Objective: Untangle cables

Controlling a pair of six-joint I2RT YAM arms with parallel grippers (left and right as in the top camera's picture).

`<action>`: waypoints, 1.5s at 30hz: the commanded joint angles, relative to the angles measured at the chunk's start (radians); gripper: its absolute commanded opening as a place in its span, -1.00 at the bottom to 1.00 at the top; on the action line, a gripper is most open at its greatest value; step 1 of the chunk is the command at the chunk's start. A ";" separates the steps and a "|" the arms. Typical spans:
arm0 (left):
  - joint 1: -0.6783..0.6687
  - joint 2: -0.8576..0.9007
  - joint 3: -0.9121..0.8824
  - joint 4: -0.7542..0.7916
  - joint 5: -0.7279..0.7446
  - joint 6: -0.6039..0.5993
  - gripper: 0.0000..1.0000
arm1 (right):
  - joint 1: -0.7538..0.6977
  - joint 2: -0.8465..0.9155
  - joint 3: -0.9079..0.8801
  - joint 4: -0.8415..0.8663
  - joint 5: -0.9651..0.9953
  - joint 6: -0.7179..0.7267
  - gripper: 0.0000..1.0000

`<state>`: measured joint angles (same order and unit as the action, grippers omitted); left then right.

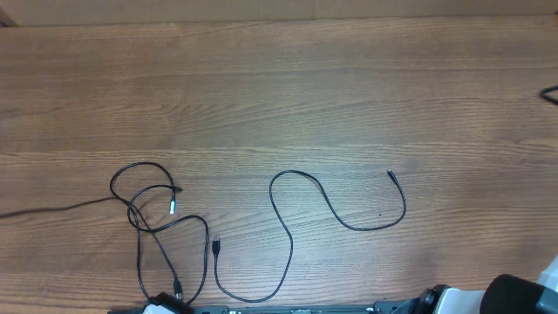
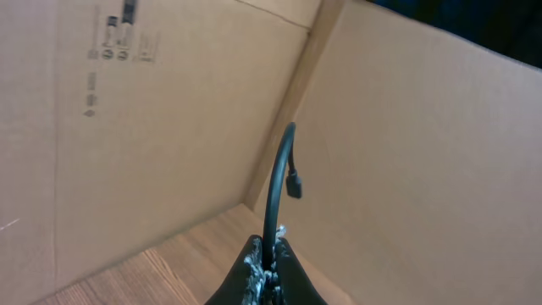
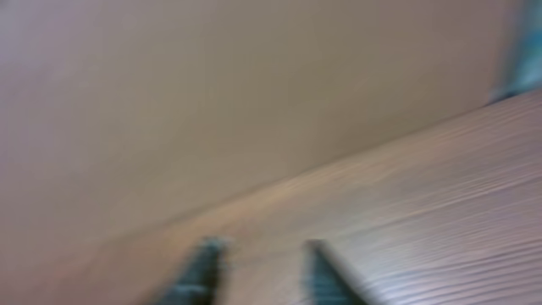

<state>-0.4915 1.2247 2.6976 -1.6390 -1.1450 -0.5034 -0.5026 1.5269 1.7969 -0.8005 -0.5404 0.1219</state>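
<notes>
A tangle of thin black cables (image 1: 148, 205) lies in loops at the front left of the wooden table, with one strand running off the left edge. A separate black cable (image 1: 288, 228) snakes across the middle, its plug ends at the front and at the right. My left gripper (image 2: 269, 258) is shut on a black cable (image 2: 273, 195) that arcs up to a small plug; in the overhead view only part of its arm shows at the front edge (image 1: 161, 305), below the tangle. My right gripper (image 3: 261, 254) is blurred, open and empty above the table; its arm (image 1: 514, 295) sits at the front right corner.
Cardboard walls (image 2: 169, 127) stand beyond the table in the left wrist view, and one also shows in the right wrist view (image 3: 212, 102). A small black object (image 1: 549, 93) pokes in at the right edge of the table.
</notes>
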 commanded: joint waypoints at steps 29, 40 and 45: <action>-0.008 0.375 -0.014 0.075 0.351 0.036 -0.92 | 0.770 -0.010 -0.494 -0.180 0.000 -0.669 0.89; 0.021 0.756 -0.014 0.040 0.533 0.055 -0.92 | 0.774 -0.012 -0.492 -0.174 0.068 -0.620 0.68; 0.126 0.881 -0.014 0.013 0.565 0.056 -0.92 | 0.774 -0.013 -0.492 -0.175 0.068 -0.620 0.81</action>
<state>-0.4366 2.0773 2.6709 -1.6146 -0.6060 -0.4629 0.2699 1.5272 1.2995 -0.9806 -0.4808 -0.5011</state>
